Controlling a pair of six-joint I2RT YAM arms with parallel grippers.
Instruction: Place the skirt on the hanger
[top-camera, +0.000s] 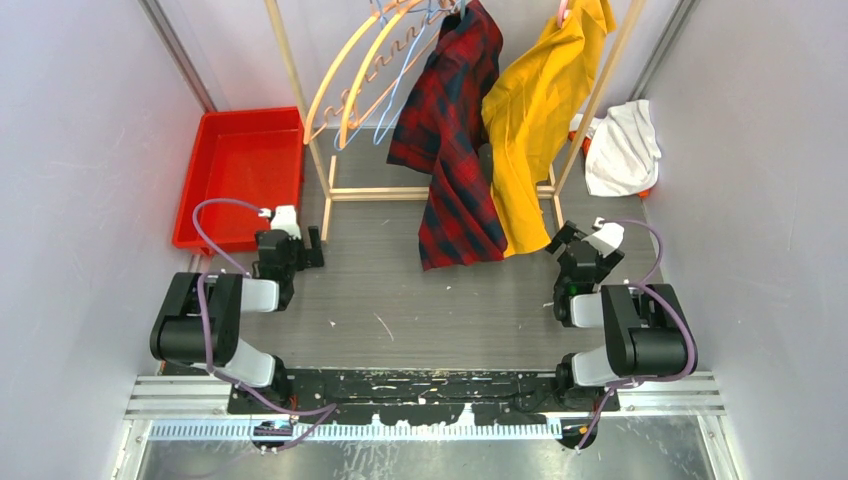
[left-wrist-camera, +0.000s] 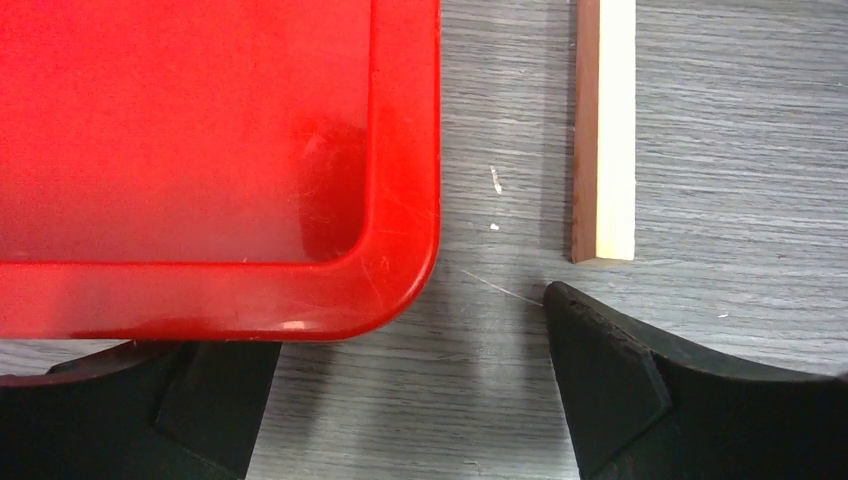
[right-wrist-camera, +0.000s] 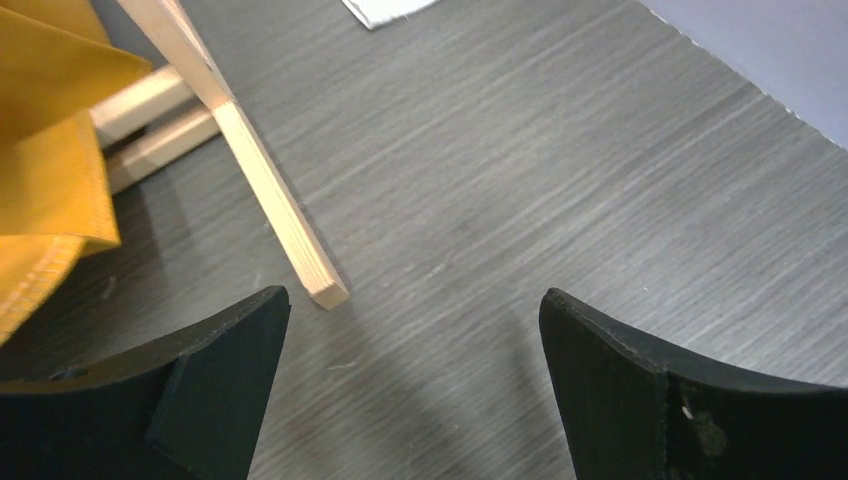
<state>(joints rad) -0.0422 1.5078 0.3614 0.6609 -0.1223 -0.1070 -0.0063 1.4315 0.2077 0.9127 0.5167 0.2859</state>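
The left gripper (left-wrist-camera: 390, 330) is spread wide and nothing is held; its left finger is overlapped by the rim of the red rectangular plastic tray (left-wrist-camera: 200, 300), beside the pale wooden rack's foot (left-wrist-camera: 605, 130). The right gripper (right-wrist-camera: 412, 300) is likewise spread wide and empty, above the grey wood-grain table (right-wrist-camera: 560, 180). A red-and-navy plaid garment (top-camera: 450, 130) and a mustard-yellow garment (top-camera: 540, 110) are hung from the rack, beside bare peach-coloured curved hangers (top-camera: 345, 85). Which is the skirt cannot be told.

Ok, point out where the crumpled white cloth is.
In the top view, the crumpled white cloth lies far right, just outside the wooden rack's right leg, near the hanging yellow garment.
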